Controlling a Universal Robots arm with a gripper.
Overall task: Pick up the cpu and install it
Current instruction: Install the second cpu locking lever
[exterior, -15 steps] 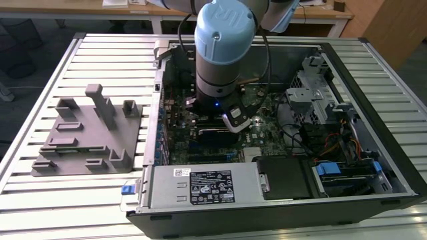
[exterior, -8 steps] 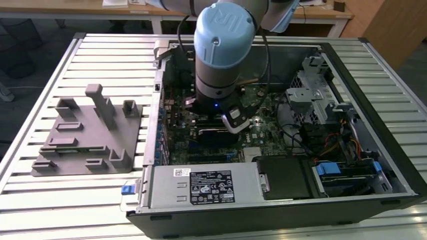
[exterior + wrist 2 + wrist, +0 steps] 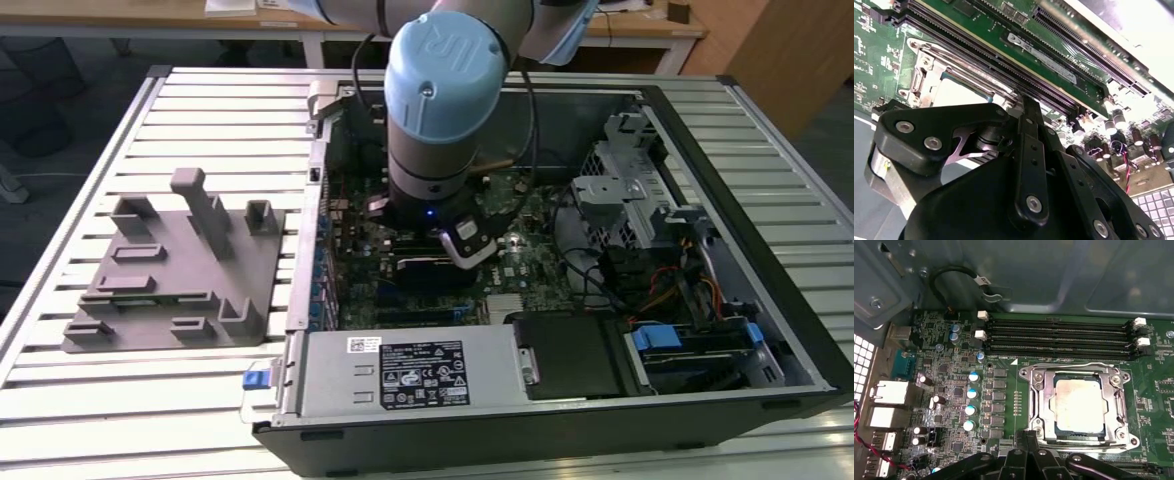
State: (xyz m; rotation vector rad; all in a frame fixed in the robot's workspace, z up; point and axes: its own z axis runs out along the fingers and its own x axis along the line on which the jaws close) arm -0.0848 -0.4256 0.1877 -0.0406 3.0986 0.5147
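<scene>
We see the cpu (image 3: 1078,406) seated in its socket (image 3: 1036,405); the end effector (image 3: 1026,450) looks closed, empty; bumping could skew it.

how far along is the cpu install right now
Looks mostly done: in the first wrist view the cpu lies flat inside the metal socket frame on the motherboard. The gripper sits just beside the socket; it grips nothing. The arm stands inside the open computer case. Whether the socket is latched is unclear.
</scene>
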